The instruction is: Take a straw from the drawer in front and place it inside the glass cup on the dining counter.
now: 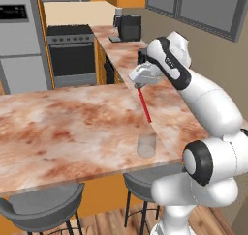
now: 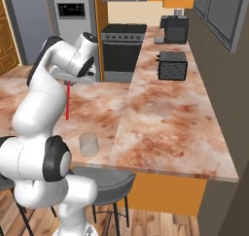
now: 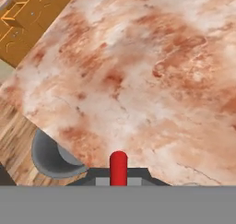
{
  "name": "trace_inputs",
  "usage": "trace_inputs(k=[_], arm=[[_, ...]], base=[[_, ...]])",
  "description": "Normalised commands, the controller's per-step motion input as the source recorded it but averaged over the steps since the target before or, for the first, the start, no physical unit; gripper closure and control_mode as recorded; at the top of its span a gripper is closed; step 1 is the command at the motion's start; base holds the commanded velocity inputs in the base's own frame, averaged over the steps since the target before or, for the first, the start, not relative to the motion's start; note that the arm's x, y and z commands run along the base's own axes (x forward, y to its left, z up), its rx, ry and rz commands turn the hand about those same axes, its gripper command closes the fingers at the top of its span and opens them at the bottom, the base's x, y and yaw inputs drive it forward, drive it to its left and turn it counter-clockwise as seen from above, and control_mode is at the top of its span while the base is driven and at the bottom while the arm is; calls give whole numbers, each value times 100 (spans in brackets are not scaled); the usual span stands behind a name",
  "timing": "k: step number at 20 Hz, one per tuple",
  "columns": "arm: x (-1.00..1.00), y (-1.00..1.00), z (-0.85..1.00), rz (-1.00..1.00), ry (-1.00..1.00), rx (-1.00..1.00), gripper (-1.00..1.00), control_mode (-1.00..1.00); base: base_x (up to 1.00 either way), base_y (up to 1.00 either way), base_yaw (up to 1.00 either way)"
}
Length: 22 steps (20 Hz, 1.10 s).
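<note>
- One relation governs the coming move: the glass cup (image 1: 147,146) stands on the desk (image 1: 58,127) below the end effector (image 1: 140,82) and nearer the desk's front edge, toward the robot's base.
- End effector: jaws closed tight on the upper end of the straw (image 1: 145,105), which hangs down from it over the marble.
- Straw's long axis: close to upright. In the left base view it leans, its lower tip reaching toward the glass cup; in the right base view it (image 2: 67,100) looks nearly plumb.
- Lower tip relative to the glass cup: above the rim and short of it, on the side away from the desk's front edge. It does not touch the cup.
- Glass cup (image 2: 88,144) stands upright, mouth up, just inside the desk's front edge, with a grey stool (image 1: 43,206) below that edge.
- Judgement: the end effector needs to shift toward the glass cup until the tip sits over the mouth, then lower; a tilted straw could catch the rim.
</note>
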Motion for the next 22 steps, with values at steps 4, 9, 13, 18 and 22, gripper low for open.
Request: trace_inputs(k=[4, 9, 13, 18, 22], arm=[[47, 0, -31, 47, 0, 16, 100, -100], [19, 0, -23, 37, -1, 18, 100, -100], [3, 0, -3, 25, -9, 21, 100, -100], [-19, 0, -8, 21, -16, 21, 100, -100], [-47, 0, -15, 19, -20, 24, 100, -100]], base=[[0, 0, 0], [0, 0, 0], [0, 0, 0], [0, 0, 0], [0, 0, 0]])
